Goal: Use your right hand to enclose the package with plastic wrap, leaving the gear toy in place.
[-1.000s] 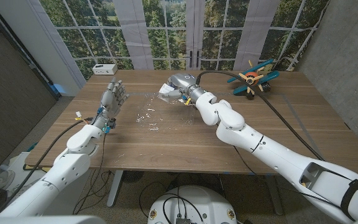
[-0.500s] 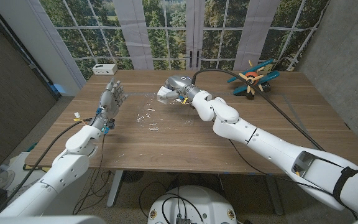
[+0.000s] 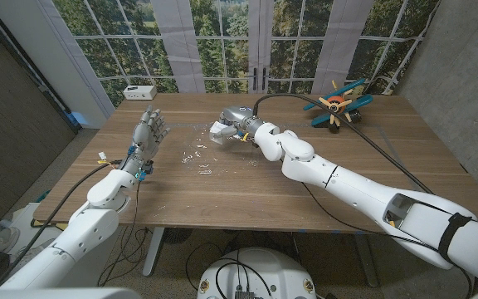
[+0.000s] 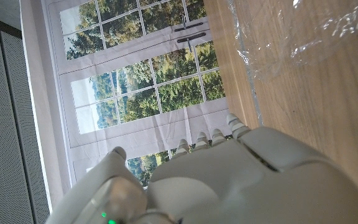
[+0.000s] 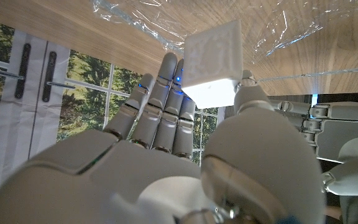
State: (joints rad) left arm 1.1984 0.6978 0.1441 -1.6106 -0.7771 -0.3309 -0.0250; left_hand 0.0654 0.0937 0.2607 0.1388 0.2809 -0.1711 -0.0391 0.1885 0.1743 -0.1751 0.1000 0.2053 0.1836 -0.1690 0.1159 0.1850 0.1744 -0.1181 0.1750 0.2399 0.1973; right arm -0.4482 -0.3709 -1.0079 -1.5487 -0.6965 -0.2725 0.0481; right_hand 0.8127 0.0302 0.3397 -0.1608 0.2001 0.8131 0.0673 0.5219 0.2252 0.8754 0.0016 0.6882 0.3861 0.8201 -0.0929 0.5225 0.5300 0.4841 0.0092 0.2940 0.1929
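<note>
white package (image 3: 220, 128), clear plastic wrap (image 3: 196, 154), gear toy (image 3: 337, 103)

Free room: near half of table (image 3: 247, 195) is bare wood, open passage betw. both arms. Obstacles: plastic wrap (image 3: 196, 154) lies crinkled across mid-table, spread from left hand (image 3: 151, 129) over toward right hand (image 3: 237, 119). Right hand holds package (image 3: 220, 128) over wrap's far edge, blocking that spot. Left hand stands upright, fingers apart, at wrap's left side. Gear toy (image 3: 336, 103) w/ black cable (image 3: 372, 143) occupies far right corner. White box (image 3: 140, 91) sits at far left corner.
</note>
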